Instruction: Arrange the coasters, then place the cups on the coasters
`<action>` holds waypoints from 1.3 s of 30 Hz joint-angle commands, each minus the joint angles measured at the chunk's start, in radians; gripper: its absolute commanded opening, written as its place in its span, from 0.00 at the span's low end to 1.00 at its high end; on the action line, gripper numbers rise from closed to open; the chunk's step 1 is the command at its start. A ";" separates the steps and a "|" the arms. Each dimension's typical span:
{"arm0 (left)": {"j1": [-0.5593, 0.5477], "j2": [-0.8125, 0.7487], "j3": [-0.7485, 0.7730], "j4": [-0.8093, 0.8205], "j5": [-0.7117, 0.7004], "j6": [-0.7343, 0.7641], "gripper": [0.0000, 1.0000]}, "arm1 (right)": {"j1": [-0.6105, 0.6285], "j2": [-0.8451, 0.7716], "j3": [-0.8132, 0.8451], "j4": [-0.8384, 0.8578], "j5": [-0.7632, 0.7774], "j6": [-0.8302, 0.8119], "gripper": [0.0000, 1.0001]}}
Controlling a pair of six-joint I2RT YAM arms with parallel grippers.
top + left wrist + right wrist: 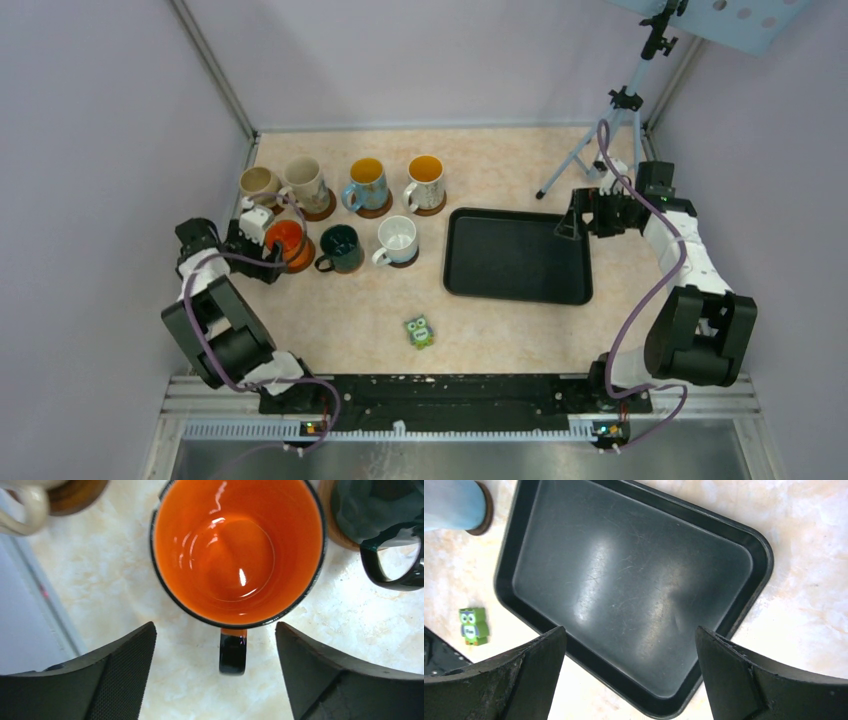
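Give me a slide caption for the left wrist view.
Open left gripper over the orange-lined mug, its dark handle pointing back toward the gripper.

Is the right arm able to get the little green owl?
Probably yes. The right gripper hangs open over the black tray, and the owl stands alone on the table near the tray's corner, nothing tall between.

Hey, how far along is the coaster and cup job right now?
Nearly finished. All seven cups stand in two rows, most visibly on coasters; the beige cup's coaster is unclear. The left gripper is open around the orange cup's handle; the right gripper hangs open over the tray. The left arm is still at work.
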 commanded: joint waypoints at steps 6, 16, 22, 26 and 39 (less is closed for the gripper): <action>0.005 -0.204 0.122 -0.110 -0.025 -0.095 0.99 | 0.006 -0.022 0.010 -0.052 0.176 -0.115 0.96; -0.059 -0.305 0.309 -0.257 0.163 -0.171 0.99 | 0.000 0.052 -0.001 -0.031 0.295 -0.152 0.86; -0.316 -0.349 0.351 -0.265 0.105 -0.270 0.99 | -0.008 0.121 -0.016 0.011 0.342 -0.171 0.77; -0.602 -0.347 0.344 -0.230 0.061 -0.349 0.97 | -0.008 0.167 -0.006 0.026 0.353 -0.177 0.71; -1.378 -0.034 0.315 -0.103 -0.247 -0.406 0.92 | -0.008 0.303 0.040 0.037 0.349 -0.173 0.50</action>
